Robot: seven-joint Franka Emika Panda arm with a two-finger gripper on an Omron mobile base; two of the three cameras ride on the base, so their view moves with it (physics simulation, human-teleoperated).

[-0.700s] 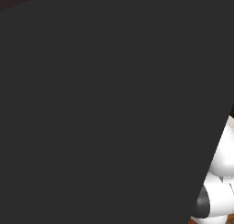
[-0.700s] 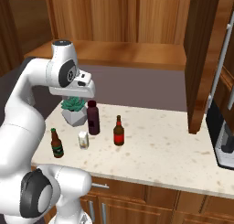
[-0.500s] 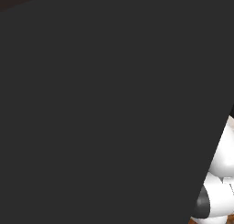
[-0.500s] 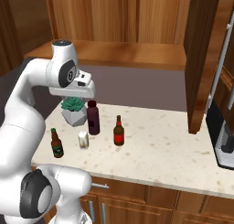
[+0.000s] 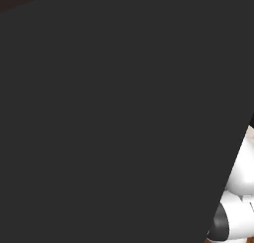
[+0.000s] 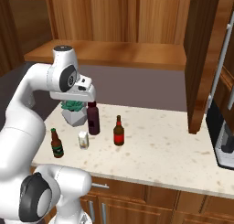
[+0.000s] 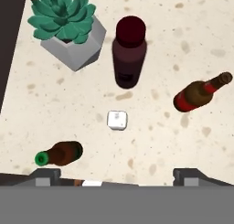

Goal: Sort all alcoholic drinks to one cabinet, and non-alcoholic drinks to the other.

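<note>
1. My hand hangs wide open and empty above the worktop.
2. Below stand the white carton and purple bottle, with a beer bottle on either side.

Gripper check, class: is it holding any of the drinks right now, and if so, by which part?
Nothing is held. The gripper hangs open above the counter, clear of every bottle and the white carton.
</note>
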